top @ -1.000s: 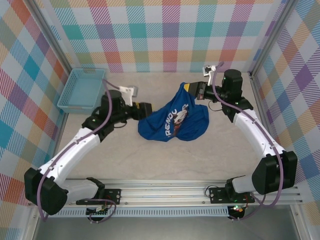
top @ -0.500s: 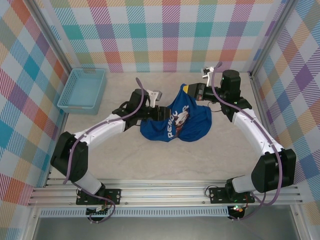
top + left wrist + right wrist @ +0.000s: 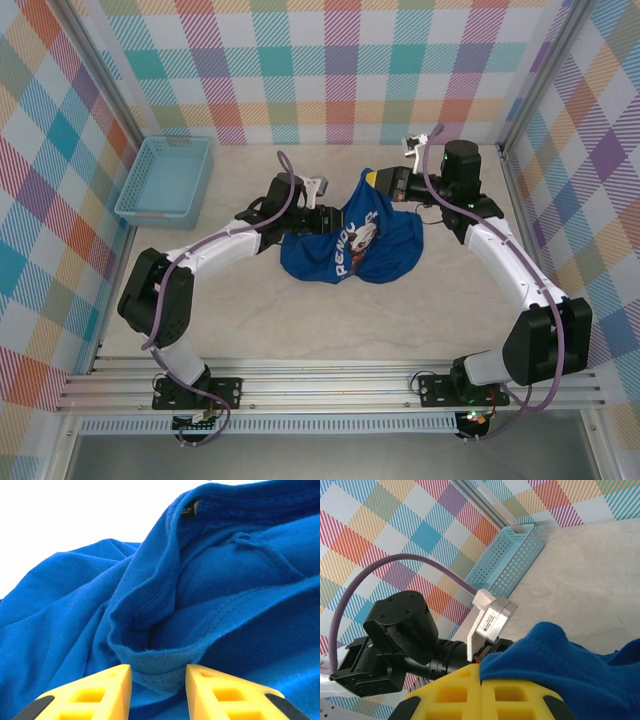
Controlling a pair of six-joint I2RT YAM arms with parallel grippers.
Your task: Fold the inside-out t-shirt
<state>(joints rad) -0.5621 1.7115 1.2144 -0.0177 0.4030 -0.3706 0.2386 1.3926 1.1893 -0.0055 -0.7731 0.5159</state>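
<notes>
My left claw [image 3: 158,674] stands spread astride a hem fold of the inside-out t-shirt [image 3: 365,250], which lies bunched mid-bench [image 3: 300,320]. My right claw [image 3: 481,680] is pressed together, pinching its far edge. I judge the left may bite several layers, or the hem may slide out, leaving a twisted spread.

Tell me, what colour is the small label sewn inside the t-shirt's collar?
Black: the label on the t-shirt shows best in the left wrist view.
</notes>
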